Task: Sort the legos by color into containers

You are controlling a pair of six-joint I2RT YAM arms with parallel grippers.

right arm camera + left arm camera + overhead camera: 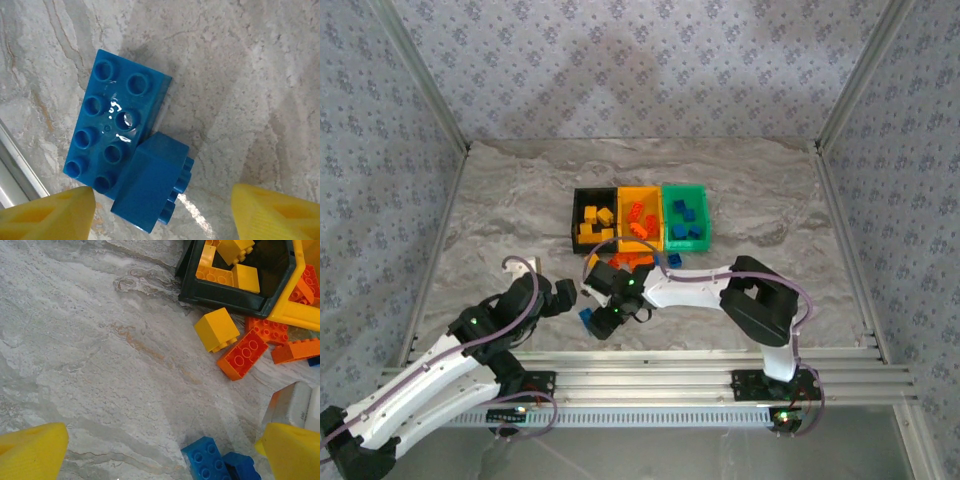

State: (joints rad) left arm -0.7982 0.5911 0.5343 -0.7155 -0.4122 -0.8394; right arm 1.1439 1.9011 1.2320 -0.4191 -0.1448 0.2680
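Three containers stand in a row: a black bin [576,215] with yellow legos, a yellow-orange bin [640,192] with orange-red ones, and a green bin [684,190] with blue ones. Loose orange-red legos [630,261] and a blue one [674,260] lie in front of them. My right gripper [162,220] is open, pointing down over a flat blue lego [117,125] and a smaller blue lego [152,187] that lies on its side between the yellow fingertips [47,217] without touching them. My left gripper [162,455] is open and holds nothing; the same blue legos [207,460] lie near its right finger.
In the left wrist view a yellow lego [216,329] and orange-red legos [242,354] lie loose beside the black bin's corner [225,292]. A metal rail [700,365] runs along the near table edge. Patterned walls enclose the table.
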